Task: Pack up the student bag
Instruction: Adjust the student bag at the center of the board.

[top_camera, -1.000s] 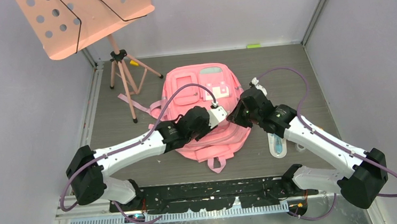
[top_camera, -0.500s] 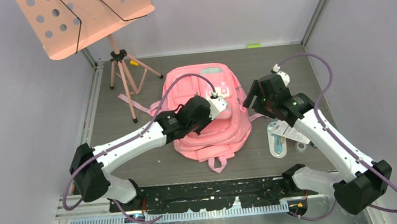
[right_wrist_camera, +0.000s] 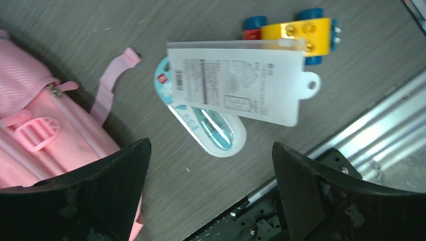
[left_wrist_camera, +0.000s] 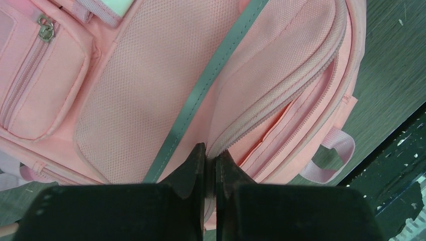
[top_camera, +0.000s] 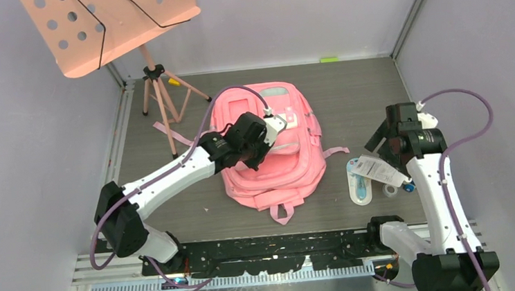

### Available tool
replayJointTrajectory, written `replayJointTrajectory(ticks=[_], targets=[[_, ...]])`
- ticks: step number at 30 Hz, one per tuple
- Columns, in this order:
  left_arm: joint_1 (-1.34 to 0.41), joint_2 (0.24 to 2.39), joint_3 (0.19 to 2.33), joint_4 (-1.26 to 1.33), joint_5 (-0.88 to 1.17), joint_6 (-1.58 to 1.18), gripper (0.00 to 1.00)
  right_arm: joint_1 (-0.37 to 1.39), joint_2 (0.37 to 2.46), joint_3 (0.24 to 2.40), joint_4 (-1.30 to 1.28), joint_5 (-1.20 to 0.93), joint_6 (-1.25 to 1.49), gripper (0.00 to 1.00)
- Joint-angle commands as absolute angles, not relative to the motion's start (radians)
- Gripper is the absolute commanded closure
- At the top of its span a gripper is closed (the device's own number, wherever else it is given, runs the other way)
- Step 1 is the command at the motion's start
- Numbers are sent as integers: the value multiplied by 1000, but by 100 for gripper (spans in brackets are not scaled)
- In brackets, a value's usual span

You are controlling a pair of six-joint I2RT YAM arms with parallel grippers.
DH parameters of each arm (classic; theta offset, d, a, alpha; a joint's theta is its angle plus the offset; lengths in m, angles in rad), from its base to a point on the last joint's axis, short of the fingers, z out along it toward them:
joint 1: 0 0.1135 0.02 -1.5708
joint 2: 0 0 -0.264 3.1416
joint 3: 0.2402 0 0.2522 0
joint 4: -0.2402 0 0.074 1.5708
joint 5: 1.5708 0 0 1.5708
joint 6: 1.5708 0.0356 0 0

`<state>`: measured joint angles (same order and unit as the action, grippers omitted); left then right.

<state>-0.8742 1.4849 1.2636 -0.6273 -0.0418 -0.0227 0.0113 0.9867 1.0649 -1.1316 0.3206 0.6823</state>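
Overhead wide; wrists close (apparently sharing bag (top_camera: 291,167)).

Salmon music stand (top_camera: 113,21) far left; white packet (right_wrist_camera: 236,83) across teal blister pack (right_wrist_camera: 208,125)

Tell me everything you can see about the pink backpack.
The student bag is a large, soft pink fabric backpack lying flat, front up, on the dark table. It shows a mesh-textured front panel crossed by a grey reflective strip, small zip pockets, pale patches at its far end, a carry loop at the near end and loose straps trailing sideways. One zip gapes open. The left claw, shut, sits at that opening's edge.
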Motion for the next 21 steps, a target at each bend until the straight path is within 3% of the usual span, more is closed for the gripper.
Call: replayJointTrajectory(ticks=[1, 7, 21], targets=[[-859, 1462, 1299, -660, -58, -50, 100, -87, 927, 1071, -1255, 390, 700, 2], [-853, 1458, 1294, -655, -80, -41, 100, -125, 910, 1117, -1353, 504, 806, 0], [-809, 1494, 1321, -682, -5, -63, 100, -218, 857, 877, -1197, 427, 908, 0]])
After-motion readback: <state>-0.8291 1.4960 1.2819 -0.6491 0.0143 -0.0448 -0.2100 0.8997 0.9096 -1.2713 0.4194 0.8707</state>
